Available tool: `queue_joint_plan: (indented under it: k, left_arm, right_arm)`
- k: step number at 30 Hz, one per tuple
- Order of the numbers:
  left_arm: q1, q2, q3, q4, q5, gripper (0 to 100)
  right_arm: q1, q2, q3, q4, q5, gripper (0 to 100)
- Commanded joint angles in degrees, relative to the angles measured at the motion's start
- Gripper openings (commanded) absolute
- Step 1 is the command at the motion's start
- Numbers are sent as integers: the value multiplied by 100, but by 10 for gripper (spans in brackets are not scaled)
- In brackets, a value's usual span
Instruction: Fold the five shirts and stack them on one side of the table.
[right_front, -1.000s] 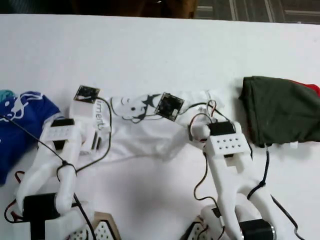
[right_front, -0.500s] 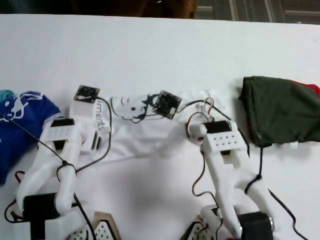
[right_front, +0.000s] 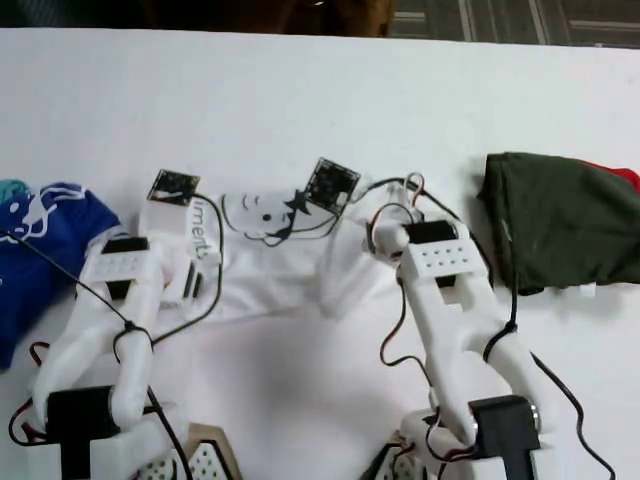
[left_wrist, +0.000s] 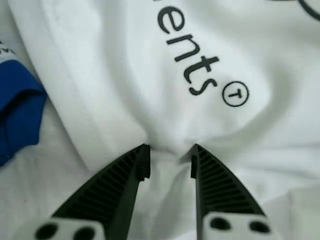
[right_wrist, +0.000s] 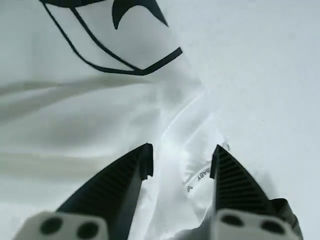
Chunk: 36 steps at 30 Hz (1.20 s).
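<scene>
- Over the last second the right arm (right_front: 440, 265) swung leftward, away from the folded dark green shirt (right_front: 560, 220), while the left arm (right_front: 120, 280) kept still.
- The white shirt of soft cloth with a black line drawing and lettering printed on it (right_front: 265, 265) went with it. Its right end had lain flat, and now it stood gathered in a raised ridge just beside the right arm.
- I judged that the fold of that end toward the middle was under way, not finished.
- The right claw (right_wrist: 182, 157) pinched a bunch of the white shirt, a small sewn label among it. The left claw (left_wrist: 170, 152) pinched a pucker at the shirt's other end.
- The white shirt lay print-up in the middle of the white surface (right_front: 300, 90), between the arms, its long axis running left to right. Which end was the collar I could not tell.
- A crumpled blue shirt (right_front: 45, 240) waited unfolded at the left edge.
</scene>
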Motion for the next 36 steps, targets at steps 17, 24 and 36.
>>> queue_joint_plan:
  k: [17, 24, 36]
  left_arm:
    - [-246, -167, 4, -88, 18, 158]
    - [-316, -167, 4, -88, 18, 158]
    - [-343, -185, 13, 62, 18, 132]
  right_arm:
    - [-1121, -1191, -246, 1851, -220, 41]
    - [-1402, -479, -167, 1007, -1090, 18]
    - [-1745, 1253, -440, 347, -1451, 18]
